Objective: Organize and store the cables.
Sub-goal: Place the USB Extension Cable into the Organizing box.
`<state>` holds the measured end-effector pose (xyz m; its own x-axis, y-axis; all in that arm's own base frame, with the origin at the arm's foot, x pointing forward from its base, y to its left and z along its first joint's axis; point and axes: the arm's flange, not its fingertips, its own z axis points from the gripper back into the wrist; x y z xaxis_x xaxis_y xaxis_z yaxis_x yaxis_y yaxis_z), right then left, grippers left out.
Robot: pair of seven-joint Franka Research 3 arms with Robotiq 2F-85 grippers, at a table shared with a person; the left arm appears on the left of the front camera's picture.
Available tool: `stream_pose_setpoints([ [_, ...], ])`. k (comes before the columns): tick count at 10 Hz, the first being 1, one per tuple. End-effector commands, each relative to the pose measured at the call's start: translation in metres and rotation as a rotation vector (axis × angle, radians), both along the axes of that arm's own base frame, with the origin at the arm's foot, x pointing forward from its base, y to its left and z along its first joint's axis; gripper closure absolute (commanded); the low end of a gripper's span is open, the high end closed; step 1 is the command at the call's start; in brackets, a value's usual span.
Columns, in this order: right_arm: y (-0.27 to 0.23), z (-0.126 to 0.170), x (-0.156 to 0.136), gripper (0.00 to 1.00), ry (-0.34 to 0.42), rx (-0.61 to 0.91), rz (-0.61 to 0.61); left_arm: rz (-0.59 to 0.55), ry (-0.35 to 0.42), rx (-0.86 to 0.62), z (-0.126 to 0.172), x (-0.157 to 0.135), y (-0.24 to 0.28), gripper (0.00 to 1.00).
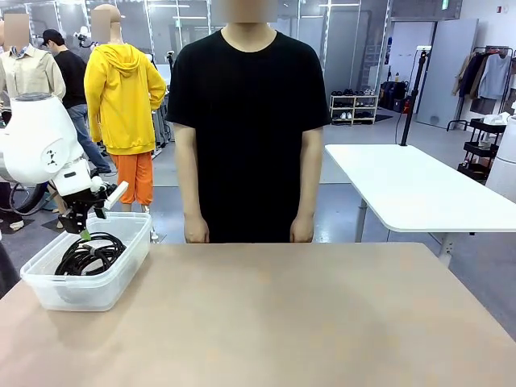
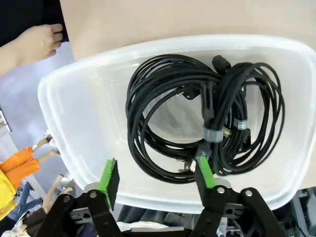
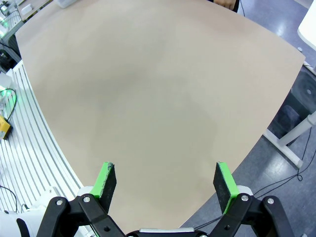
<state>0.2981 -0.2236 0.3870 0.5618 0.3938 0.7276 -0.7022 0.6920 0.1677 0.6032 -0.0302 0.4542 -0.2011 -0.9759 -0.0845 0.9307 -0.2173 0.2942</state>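
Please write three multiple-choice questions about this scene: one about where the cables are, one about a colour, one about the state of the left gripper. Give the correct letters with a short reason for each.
1. Where do the coiled black cables lie?
A. In the clear plastic bin
B. On the bare table beside the bin
C. In the person's hand

2. What colour are the pads on the left gripper's fingers?
A. Red
B. Green
C. Blue

3. In what state is the left gripper?
A. Shut on a cable
B. Shut and empty
C. Open, holding nothing

Answers:
1. A: the left wrist view shows the coils resting inside the bin's walls.
2. B: both pads appear bright green in the left wrist view.
3. C: the fingers stand wide apart above the bin, with no cable between them.
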Motion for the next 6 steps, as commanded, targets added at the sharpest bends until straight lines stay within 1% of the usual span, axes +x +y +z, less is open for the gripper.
stream_pose_setpoints([
  [1,-0.001,0.0,0.002,0.0,-0.02,0.007,0.006,0.03,0.006,-0.028,0.005,-0.008,0.004,0.0],
  [2,-0.001,0.0,0.002,0.0,-0.02,0.007,0.006,0.042,-0.016,-0.036,0.008,-0.012,0.001,0.0],
  [3,-0.001,0.0,0.002,0.0,-0.02,0.007,0.006,0.027,-0.026,-0.06,0.008,-0.02,-0.002,0.0],
  [4,-0.001,0.0,0.002,0.0,-0.02,0.007,0.006,0.021,-0.011,-0.012,0.007,-0.003,0.001,0.0],
  [6,-0.001,0.0,0.002,0.0,-0.02,0.007,0.006,0.021,-0.011,-0.012,0.007,-0.003,0.001,0.0],
])
